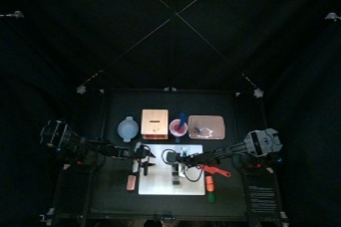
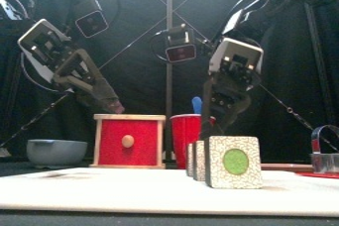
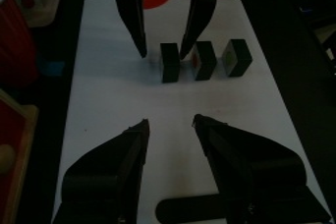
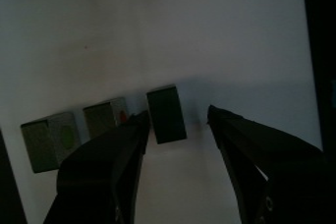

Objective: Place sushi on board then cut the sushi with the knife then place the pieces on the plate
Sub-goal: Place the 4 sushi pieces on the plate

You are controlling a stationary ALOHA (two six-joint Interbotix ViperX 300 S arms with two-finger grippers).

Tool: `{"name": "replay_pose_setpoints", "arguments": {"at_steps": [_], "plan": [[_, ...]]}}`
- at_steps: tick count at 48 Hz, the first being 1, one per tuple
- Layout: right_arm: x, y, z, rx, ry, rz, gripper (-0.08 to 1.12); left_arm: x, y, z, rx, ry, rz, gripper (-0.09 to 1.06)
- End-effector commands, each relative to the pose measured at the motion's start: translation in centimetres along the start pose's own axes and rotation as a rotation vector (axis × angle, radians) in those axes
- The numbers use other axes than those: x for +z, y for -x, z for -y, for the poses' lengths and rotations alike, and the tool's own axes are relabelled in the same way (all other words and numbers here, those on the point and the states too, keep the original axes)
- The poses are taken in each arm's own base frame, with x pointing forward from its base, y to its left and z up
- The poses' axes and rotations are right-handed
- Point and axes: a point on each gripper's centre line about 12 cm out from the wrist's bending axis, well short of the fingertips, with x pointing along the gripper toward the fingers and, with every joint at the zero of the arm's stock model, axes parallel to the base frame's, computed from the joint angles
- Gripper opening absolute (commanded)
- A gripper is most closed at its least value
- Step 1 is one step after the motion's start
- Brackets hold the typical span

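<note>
Records three sushi pieces [image 3: 203, 59] upright on white board [image 3: 118, 100], right pincer [image 2: 228, 111] open above board, left pincer [image 3: 171, 123] open above board.

From above the light is dim, and the white board [image 1: 193, 183] is the one bright patch on the dark bench [image 1: 107, 193]. At bench level the board glows pale against black curtains [image 2: 133, 81]. At the wrists, the sushi [image 3: 238, 58] throws soft shadows and the board greys toward one edge.
</note>
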Motion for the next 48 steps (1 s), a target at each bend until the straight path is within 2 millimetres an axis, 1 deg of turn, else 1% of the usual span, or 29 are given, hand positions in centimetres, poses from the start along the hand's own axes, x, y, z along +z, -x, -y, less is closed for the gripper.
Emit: {"name": "replay_pose_setpoints", "arguments": {"at_steps": [1,4,13,15,17,21,24,28,37,41,48], "plan": [[1.1,0.6,-0.2,0.011,-0.006,0.034,0.84,0.7,0.0,0.1,-0.003,0.000,0.026,0.80],[1.1,0.4,-0.2,0.010,-0.007,0.030,0.81,0.7,0.0,0.1,-0.002,0.001,0.024,0.80],[1.2,0.9,0.0,0.012,-0.026,0.034,0.61,0.7,0.0,0.1,-0.002,0.001,0.026,0.80],[1.2,1.1,0.1,0.013,-0.032,0.038,0.58,0.6,0.0,0.1,-0.002,0.003,0.023,0.80],[1.3,1.8,0.2,0.015,-0.041,0.046,0.56,0.6,-0.1,0.1,-0.002,0.003,0.021,0.80],[1.2,3.0,1.3,0.000,-0.066,0.049,0.56,0.5,-0.1,0.1,-0.002,0.004,0.018,0.80],[0.9,3.9,2.4,-0.018,-0.091,0.040,0.56,0.4,-0.2,0.1,-0.001,0.006,0.014,0.80],[0.5,5.7,4.2,-0.047,-0.131,0.038,0.56,0.3,-0.2,0.1,-0.001,0.005,0.012,0.80],[-0.5,9.3,8.7,-0.121,-0.235,0.055,0.56,0.2,-0.2,0.1,-0.001,0.005,0.008,0.80],[-1.1,10.2,10.5,-0.148,-0.282,0.070,0.56,0.1,-0.2,0.1,-0.002,0.004,0.004,0.80],[-3.0,11.0,13.9,-0.215,-0.359,0.067,0.56,0.1,-0.2,0.0,0.000,0.004,0.005,0.80]]}}
